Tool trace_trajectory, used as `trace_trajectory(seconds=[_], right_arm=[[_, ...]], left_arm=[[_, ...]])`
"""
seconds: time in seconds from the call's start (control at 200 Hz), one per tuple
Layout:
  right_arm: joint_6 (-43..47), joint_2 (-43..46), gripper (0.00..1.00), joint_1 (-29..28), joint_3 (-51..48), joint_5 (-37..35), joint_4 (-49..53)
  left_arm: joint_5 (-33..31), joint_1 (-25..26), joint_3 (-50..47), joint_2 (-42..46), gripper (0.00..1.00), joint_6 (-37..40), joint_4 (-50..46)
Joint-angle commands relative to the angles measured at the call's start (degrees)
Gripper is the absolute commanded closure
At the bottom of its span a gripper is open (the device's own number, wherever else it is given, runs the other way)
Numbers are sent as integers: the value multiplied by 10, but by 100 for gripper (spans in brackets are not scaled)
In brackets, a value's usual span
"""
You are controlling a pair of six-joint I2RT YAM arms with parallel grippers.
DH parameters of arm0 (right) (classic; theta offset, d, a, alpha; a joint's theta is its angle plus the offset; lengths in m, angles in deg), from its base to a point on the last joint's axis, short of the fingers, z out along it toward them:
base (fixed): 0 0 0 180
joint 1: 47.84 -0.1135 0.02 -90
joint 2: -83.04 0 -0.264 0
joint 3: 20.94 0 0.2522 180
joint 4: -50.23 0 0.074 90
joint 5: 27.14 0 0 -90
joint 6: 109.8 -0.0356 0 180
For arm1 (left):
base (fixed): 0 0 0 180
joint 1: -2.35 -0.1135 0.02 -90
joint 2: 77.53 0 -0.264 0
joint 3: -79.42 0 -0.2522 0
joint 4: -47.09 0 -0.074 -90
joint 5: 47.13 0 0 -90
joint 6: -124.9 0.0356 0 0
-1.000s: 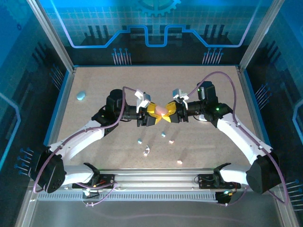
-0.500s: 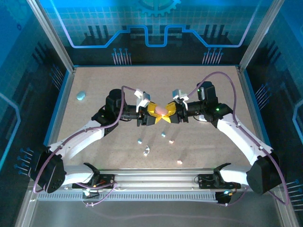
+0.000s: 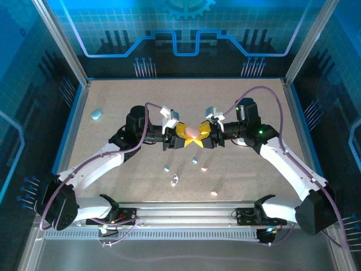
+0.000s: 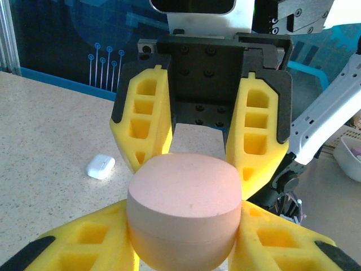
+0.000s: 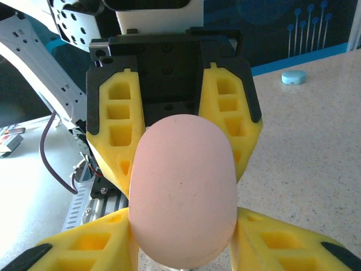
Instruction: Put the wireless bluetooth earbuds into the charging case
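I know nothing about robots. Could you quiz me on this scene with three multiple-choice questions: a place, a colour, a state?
1. Where is the light blue case? A by the table's left edge; B by its right edge; C on the front rail.
2. What colour is the case held between the left gripper and right gripper? A green; B pink; C black.
3. That case's lid is: A shut; B wide open; C taken off.
Answers: 1 A, it lies alone near the left edge. 2 B, both grippers clamp a pink case. 3 A, the left wrist view shows just a thin seam.
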Motion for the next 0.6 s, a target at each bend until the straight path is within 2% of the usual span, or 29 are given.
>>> trace_trajectory(seconds=[0.0, 0.13, 0.305, 0.46, 0.595], right_arm=[[-28, 16, 55, 13, 7, -50, -11], [-52, 18, 49, 16, 6, -48, -31], [-55, 14, 48, 18, 11, -66, -29], [-62, 12, 51, 18, 13, -106, -36], [-60, 17, 55, 16, 12, -112, -56]], left_arm=[[21, 3, 10, 10, 75, 32, -41], [23, 3, 10, 6, 76, 32, -38], [24, 3, 9, 5, 76, 26, -29], [27, 3, 7, 5, 76, 20, -24], [29, 3, 4, 3, 76, 16, -25]])
